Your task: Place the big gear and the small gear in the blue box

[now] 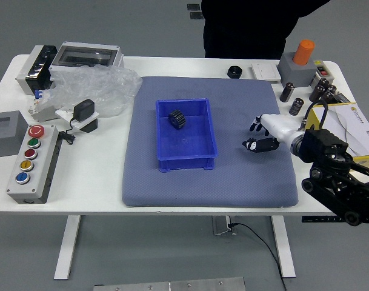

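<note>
In the head view, the big gear (177, 119) lies inside the blue box (186, 163), its longer outline slanting from far left to near right, while the right hand (277, 130) reaches leftward over the mat (214, 187), partly open, nothing visible between fingers and thumb, the small gear hidden.

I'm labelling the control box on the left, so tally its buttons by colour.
Red buttons: 2
Green button: 1
Yellow button: 1
Blue button: 1
Total: 5

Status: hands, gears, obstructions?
Big gear in blue box. Right hand over mat, grip unclear; left hand out of view. Small gear not discernible; right hand may hide it.
</note>
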